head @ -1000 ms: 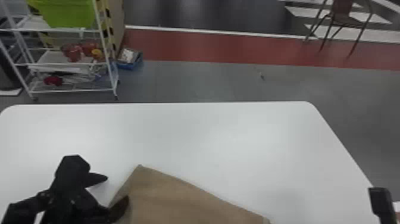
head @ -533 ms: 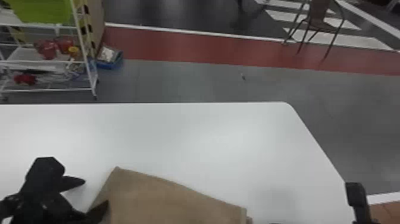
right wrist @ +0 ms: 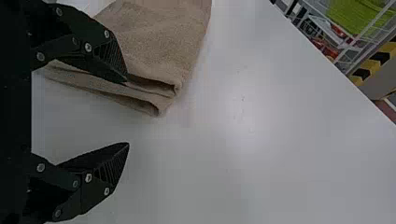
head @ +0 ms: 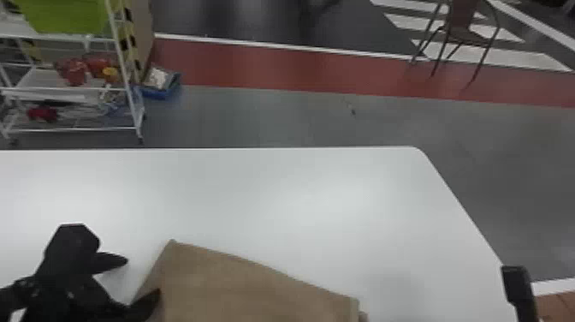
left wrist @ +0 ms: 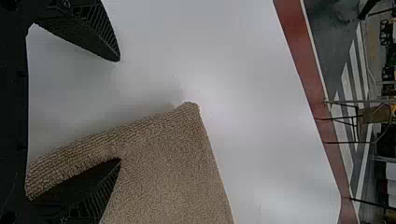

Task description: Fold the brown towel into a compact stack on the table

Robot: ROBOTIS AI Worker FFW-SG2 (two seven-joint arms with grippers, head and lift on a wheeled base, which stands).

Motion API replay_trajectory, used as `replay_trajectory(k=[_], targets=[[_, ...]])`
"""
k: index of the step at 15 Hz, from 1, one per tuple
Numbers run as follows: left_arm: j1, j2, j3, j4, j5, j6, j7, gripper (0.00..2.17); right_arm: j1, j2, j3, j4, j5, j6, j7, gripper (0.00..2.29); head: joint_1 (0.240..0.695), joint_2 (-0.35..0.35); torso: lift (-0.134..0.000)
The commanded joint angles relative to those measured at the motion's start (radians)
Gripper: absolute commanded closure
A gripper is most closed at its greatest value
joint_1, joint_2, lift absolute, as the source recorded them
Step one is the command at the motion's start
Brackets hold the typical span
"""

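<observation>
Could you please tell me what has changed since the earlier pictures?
The head view has swung right, so the whole scene sits further left in it. The towel's right corner now seems to lie slightly farther from the robot. The left gripper is still at the towel's left edge, its fingers open, and the right gripper is still off to the towel's right.

No readable text — no labels, numbers or signs — anywhere here.
</observation>
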Motion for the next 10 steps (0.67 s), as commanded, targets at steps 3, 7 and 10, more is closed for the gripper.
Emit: replay_trajectory(k=[3, 7, 10], targets=[[0.001, -0.003, 0.001, -0.002, -0.001, 0.0, -0.002, 0.08, -0.008, 0.019, 0.076, -0.025, 0.012, 0.03, 0.006, 0.17, 0.695, -0.161, -0.119], [0.003, -0.003, 0.002, -0.002, -0.001, 0.0, -0.005, 0.08, -0.02, 0.016, 0.171, 0.014, 0.08, 0.03, -0.009, 0.4, 0.695, -0.108, -0.119], [0.003, -0.003, 0.002, 0.0, -0.001, 0.0, -0.005, 0.08, -0.02, 0.01, 0.174, 0.014, 0.09, 0.03, -0.006, 0.61, 0.695, -0.085, -0.119]])
